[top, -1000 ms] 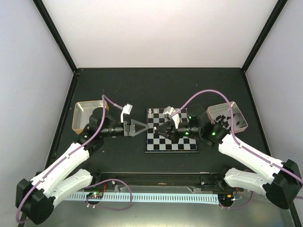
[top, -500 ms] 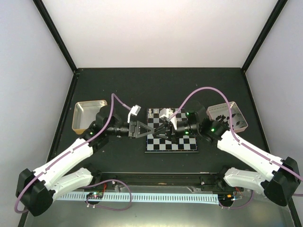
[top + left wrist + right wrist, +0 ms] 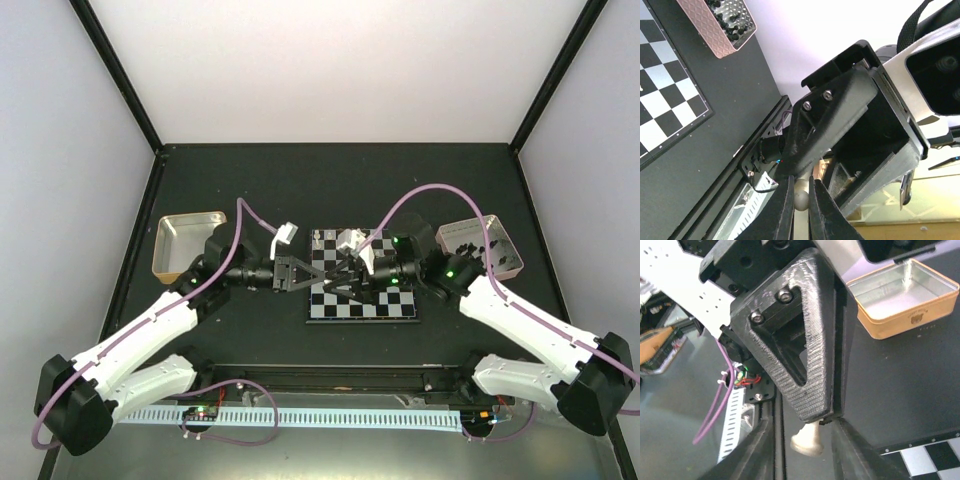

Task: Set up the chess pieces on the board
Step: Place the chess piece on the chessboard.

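Overhead, the left gripper (image 3: 312,274) and the right gripper (image 3: 338,279) are meeting tip to tip above the left part of the small flat black-and-grey checked chessboard (image 3: 385,300). The board is lying on the dark surface (image 3: 330,190) between a shallow gold metal tin (image 3: 185,240) and a pinkish tray (image 3: 505,255). In the left wrist view, the left arm's fingers (image 3: 785,215) are pinching shut on the rounded head of a tiny cream-white plastic chess piece (image 3: 801,192), holding it in the air. In the right wrist view, the right arm's fingers (image 3: 757,452) are standing spread wide on either side of that piece without touching it.
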